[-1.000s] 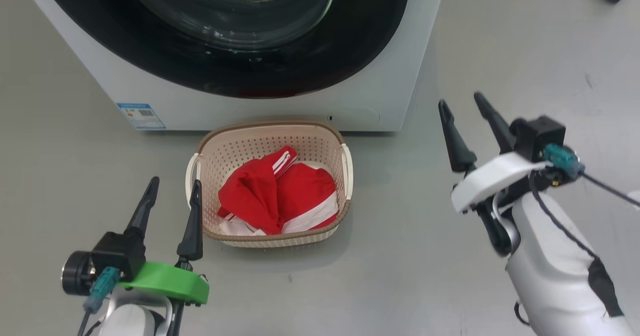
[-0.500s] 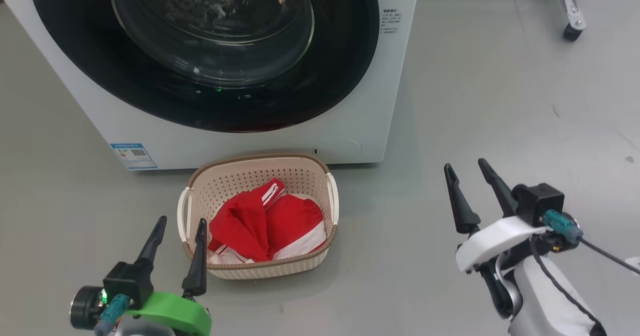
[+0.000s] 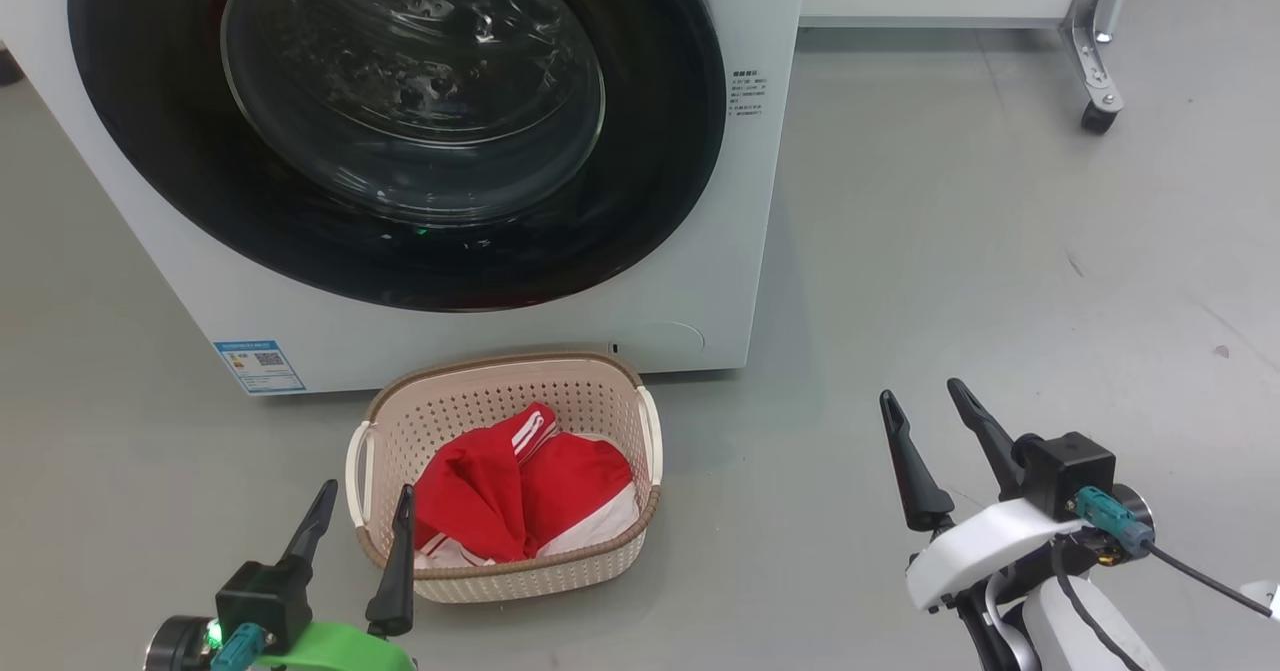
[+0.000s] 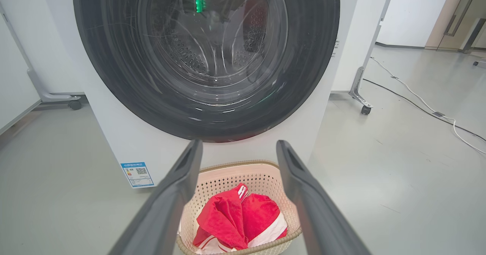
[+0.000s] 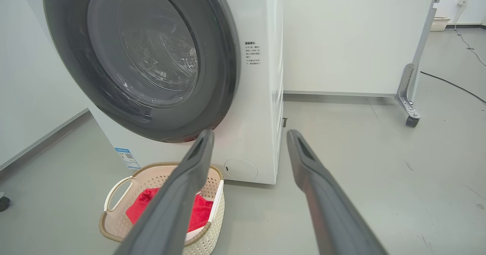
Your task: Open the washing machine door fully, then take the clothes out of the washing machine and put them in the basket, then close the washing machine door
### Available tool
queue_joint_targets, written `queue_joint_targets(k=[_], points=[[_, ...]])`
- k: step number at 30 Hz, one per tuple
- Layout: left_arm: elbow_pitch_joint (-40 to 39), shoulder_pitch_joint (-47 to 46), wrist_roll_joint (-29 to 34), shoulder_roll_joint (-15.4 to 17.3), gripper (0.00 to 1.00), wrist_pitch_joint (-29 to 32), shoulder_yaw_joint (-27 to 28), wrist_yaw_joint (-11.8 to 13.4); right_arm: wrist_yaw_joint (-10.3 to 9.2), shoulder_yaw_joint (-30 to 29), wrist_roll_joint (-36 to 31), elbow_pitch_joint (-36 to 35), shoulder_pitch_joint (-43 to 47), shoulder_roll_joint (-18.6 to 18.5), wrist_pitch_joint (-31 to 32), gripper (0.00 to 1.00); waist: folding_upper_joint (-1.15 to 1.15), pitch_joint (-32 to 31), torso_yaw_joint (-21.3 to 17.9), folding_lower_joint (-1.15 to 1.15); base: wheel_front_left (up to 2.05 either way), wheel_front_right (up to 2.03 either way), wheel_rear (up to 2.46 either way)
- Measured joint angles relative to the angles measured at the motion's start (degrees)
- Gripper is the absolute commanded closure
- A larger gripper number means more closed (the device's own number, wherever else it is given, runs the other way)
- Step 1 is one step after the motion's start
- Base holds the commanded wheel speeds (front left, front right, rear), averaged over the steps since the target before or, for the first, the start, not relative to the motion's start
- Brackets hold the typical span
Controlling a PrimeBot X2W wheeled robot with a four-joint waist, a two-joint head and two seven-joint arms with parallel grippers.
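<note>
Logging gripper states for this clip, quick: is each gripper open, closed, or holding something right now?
Left gripper: open, holding nothing.
Right gripper: open, holding nothing.

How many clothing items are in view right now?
1: the red clothes lie in the basket in front of the washing machine. More may be hidden under their folds or behind the door glass.

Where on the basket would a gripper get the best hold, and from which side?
Probably the white left handle of the basket: it bows out from the perforated wall, leaving a gap for one finger. Come from the robot's left, where the open left gripper sits beside it. The clothes heap inside, so a rim pinch from above risks catching fabric.
</note>
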Motion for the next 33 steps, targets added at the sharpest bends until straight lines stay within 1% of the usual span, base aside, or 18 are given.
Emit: queue_joint_targets(k=[2,14,15,33], points=[[0.00,0.03,0.00,0.03,0.00,0.02,-0.05,0.00,-0.41,-0.04,-0.08,-0.51,0.78,0.02,0.00,0.00,0.00,-0.30,-0.16,0.00,0.00,0.00,0.00],[-0.03,0.88,0.00,0.04,0.00,0.51,-0.14,0.01,-0.53,-0.13,-0.94,-2.74,3.58,0.03,0.00,0.00,0.00,-1.06,-0.70,0.00,0.00,0.00,0.00],[-0.05,0.88,0.00,0.04,0.00,0.51,-0.15,0.01,-0.92,-0.13,-0.97,-2.88,3.83,0.03,0.00,0.00,0.00,-1.11,-0.74,0.00,0.00,0.00,0.00],[-0.81,0.92,0.42,0.09,0.00,0.53,-0.33,0.16,-0.93,-0.26,-1.43,-4.95,5.86,0.03,0.00,0.00,0.00,-1.27,-1.11,0.00,0.00,0.00,0.00]])
